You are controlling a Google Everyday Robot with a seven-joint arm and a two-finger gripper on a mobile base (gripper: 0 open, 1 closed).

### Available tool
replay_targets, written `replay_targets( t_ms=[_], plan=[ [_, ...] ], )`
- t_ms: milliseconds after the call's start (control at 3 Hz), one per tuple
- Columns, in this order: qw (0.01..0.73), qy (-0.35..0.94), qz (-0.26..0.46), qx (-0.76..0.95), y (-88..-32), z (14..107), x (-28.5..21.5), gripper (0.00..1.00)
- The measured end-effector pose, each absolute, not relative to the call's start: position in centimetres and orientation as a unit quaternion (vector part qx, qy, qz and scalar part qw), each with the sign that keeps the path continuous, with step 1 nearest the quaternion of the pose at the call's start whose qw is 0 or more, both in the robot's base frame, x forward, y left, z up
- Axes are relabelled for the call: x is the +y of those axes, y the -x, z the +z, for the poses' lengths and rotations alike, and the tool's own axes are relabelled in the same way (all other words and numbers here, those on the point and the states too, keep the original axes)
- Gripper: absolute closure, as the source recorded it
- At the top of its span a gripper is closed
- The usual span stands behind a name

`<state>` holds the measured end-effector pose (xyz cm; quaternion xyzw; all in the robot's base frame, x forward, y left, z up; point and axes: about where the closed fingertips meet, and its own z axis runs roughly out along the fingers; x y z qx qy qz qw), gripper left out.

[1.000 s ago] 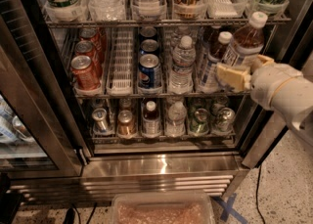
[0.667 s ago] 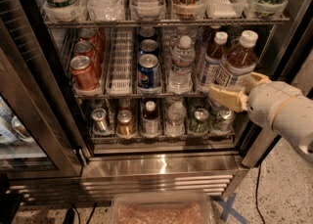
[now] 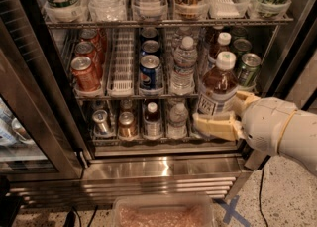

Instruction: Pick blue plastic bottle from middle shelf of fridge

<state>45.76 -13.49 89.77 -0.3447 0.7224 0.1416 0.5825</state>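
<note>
My gripper [image 3: 229,115] is at the right, in front of the fridge [image 3: 158,170]. It is shut on the blue plastic bottle [image 3: 218,85], a brown drink with a white cap and a pale label. The bottle is upright, held in front of the right end of the middle shelf [image 3: 124,94] and low enough to overlap the rack below. A second bottle of the same kind [image 3: 220,46] still stands in that lane behind it. The bottle's base is hidden by my fingers [image 3: 215,124].
On the middle shelf stand red cans [image 3: 85,72], Pepsi cans [image 3: 150,71], a clear water bottle [image 3: 184,65] and green cans [image 3: 247,67]. Small cans and bottles fill the rack below. The glass door [image 3: 29,122] is open at left. A plastic bin [image 3: 163,213] sits on the floor.
My gripper has moved down and left, toward the camera, carrying the bottle out of its lane on the middle shelf.
</note>
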Motion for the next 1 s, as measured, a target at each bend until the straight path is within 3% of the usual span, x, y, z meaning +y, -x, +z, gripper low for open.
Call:
replay_targets(
  t_ms=[667,1000],
  plan=[
    [0.541,0.457,0.235,0.666,-42.8,89.6,-6.0,1.0],
    [0.541,0.457,0.235,0.666,-42.8,89.6,-6.0,1.0]
  ],
)
